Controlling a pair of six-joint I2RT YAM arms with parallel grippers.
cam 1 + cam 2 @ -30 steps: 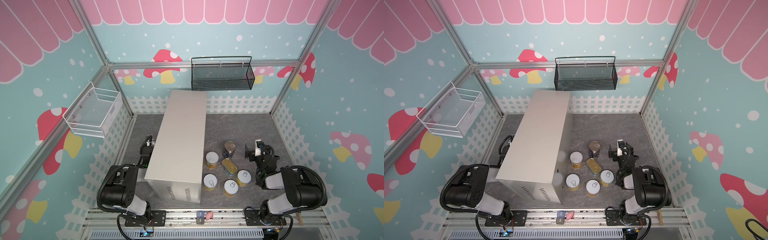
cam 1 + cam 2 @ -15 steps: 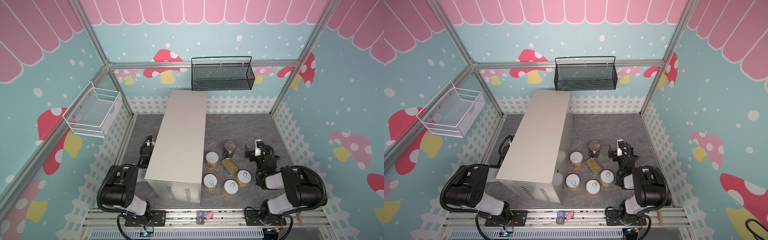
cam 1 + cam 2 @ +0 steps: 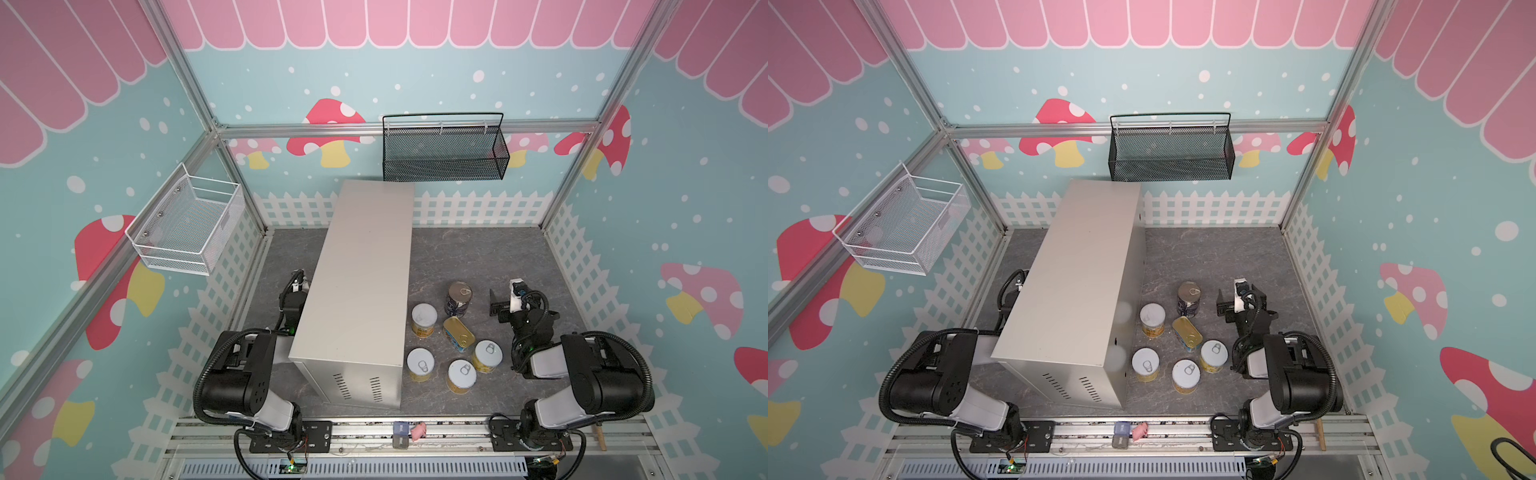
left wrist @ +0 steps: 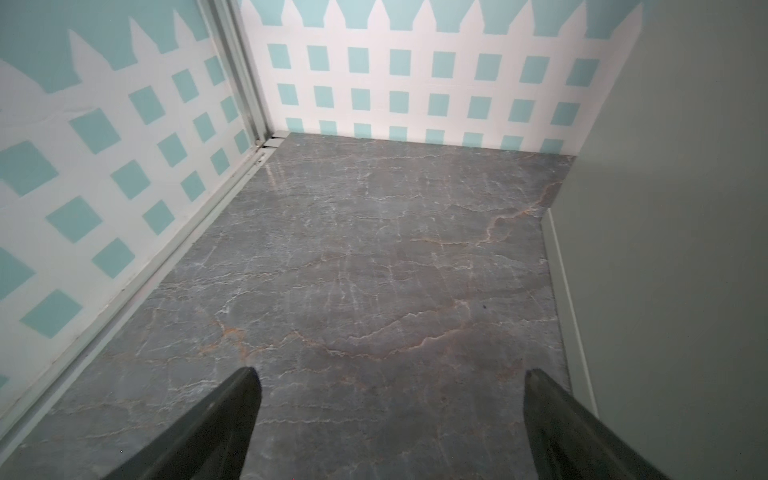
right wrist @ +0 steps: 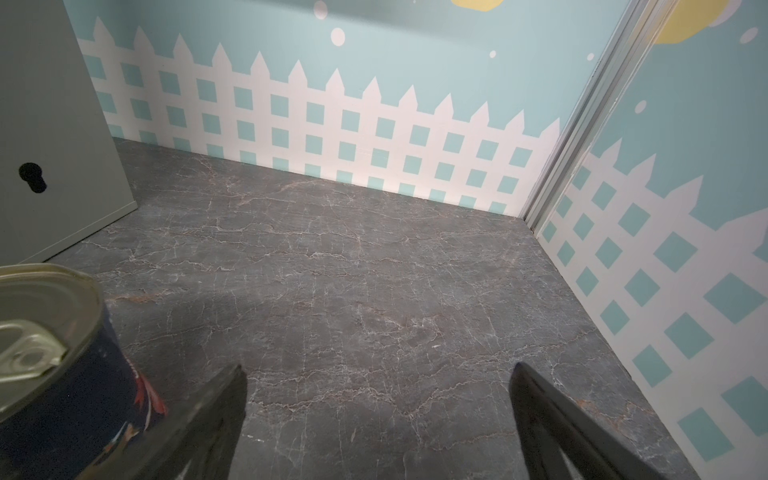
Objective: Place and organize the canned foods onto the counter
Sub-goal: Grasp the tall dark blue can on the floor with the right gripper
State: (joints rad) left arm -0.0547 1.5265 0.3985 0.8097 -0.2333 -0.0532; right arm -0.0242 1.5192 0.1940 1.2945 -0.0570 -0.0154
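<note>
- While my left fingers (image 4: 199, 440) stand spread wide over the bare grey floor (image 4: 374, 270), they grip nothing, and the counter (image 4: 685, 249) rises just beside them.
- My right fingers (image 5: 565, 436) are spread wide too, holding nothing, with the navy can (image 5: 62, 395) just beside them.
- All six cans (image 3: 1185, 371) sit on the floor, to the right of the counter in both top views, none on its top.
- The white-lidded yellow can (image 3: 424, 319) stands nearest the counter, and the flat gold-topped tin (image 3: 459, 334) lies in the middle of the cluster, with the three short yellow-label cans (image 3: 420, 365) nearer my base.
</note>
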